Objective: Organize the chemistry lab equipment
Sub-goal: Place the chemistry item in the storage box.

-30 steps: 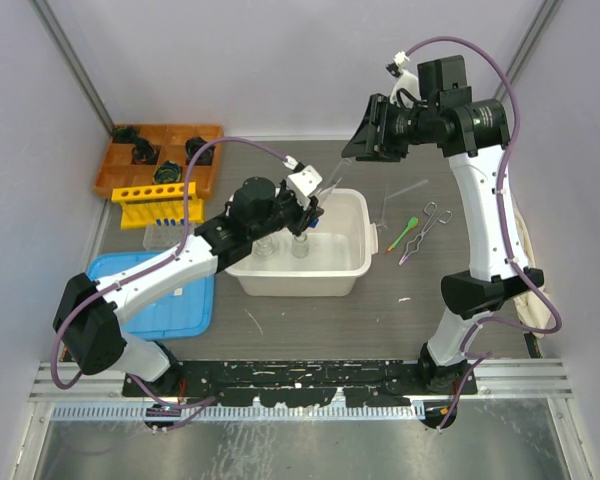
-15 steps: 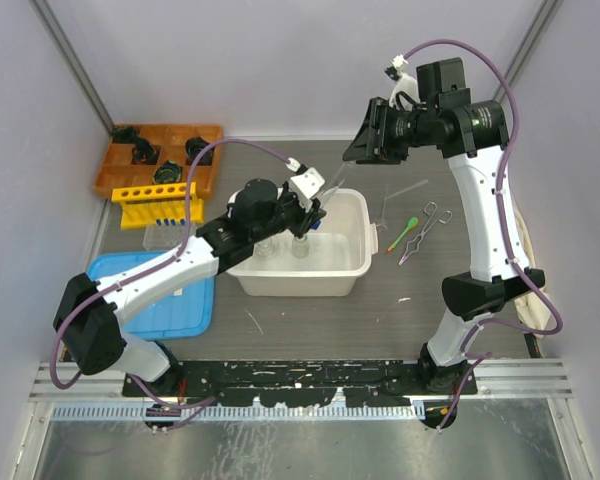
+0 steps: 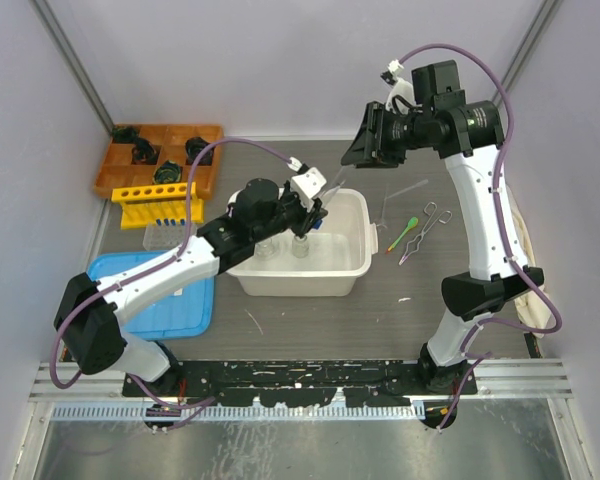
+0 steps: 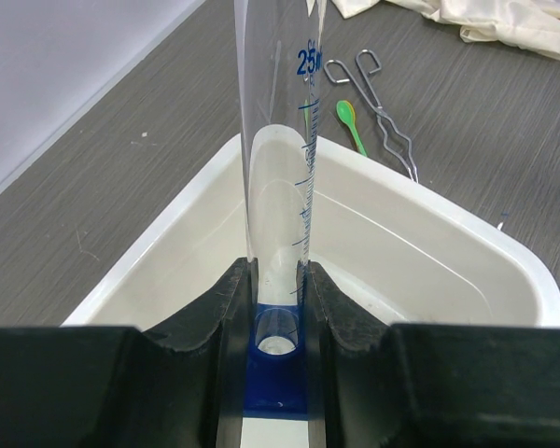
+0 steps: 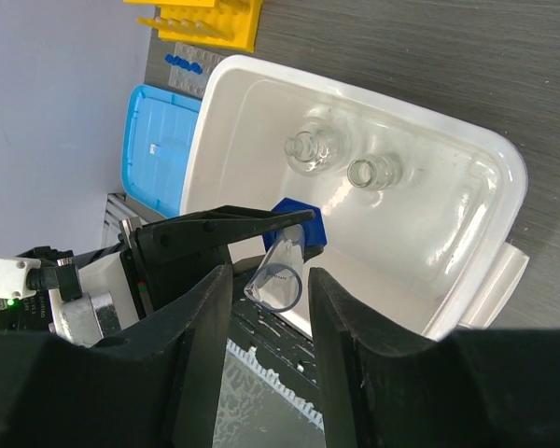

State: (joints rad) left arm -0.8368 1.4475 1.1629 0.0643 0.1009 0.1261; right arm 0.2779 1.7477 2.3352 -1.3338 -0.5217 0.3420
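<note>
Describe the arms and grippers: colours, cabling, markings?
White links, black joints on left arm and right arm. A purple cable loops along each. The left gripper and right gripper have matte black fingers; no markings visible.

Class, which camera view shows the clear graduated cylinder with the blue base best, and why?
The left wrist view: the clear graduated cylinder with the blue base fills the middle, its blue scale readable, base clamped in the left hand. The right wrist view looks into its open mouth. The top view shows a faint sliver.
</note>
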